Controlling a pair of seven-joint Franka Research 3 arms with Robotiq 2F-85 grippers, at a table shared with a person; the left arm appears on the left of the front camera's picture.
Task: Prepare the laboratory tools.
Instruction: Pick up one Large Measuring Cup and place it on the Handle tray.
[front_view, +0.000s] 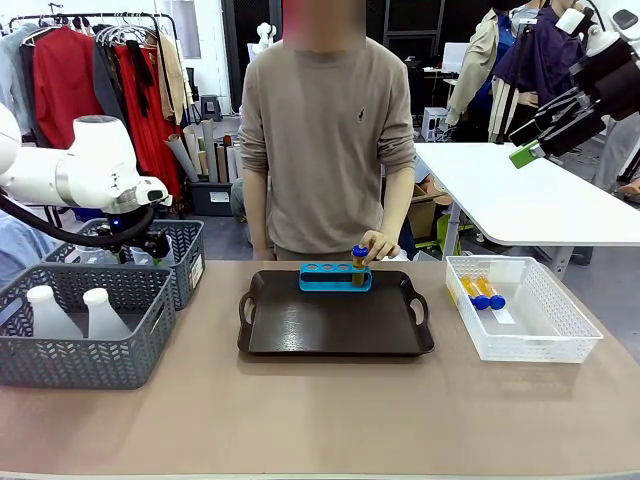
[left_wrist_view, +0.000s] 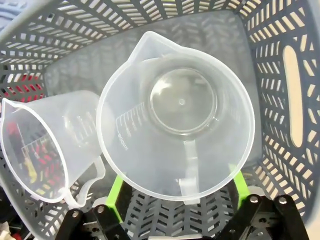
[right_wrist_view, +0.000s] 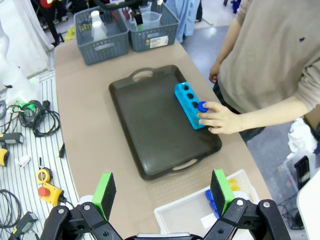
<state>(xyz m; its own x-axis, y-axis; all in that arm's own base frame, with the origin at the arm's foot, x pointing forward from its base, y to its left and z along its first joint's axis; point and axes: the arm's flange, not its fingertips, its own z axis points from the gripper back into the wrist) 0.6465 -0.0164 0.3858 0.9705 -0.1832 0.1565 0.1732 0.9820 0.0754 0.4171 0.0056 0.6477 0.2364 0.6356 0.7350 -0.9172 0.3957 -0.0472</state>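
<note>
**Two flasks, two beakers and three test tubes on your tabletop; both of your grippers are spread apart.**

At the tabletop's left edge you have a grey basket (front_view: 80, 335) with two conical flasks (front_view: 48, 312) standing in it. Just behind it, a second grey basket (front_view: 185, 255) holds an upright beaker (left_wrist_view: 180, 115) and a tipped beaker (left_wrist_view: 40, 145). Your left gripper (left_wrist_view: 178, 190) hangs over the upright one, jaws apart, with a green pad on either side of its near rim. Mid-table, the dark tray (front_view: 335, 330) carries a blue four-hole rack (front_view: 325, 279) at its far edge. There the person's hand (front_view: 380, 245) holds one blue-capped test tube (front_view: 359, 262) in the right-end hole. Near the right edge, a white basket (front_view: 560, 330) has two more test tubes (front_view: 478, 292) lying in it. Your right gripper (front_view: 522, 145) is raised high above that side, jaws apart.
</note>
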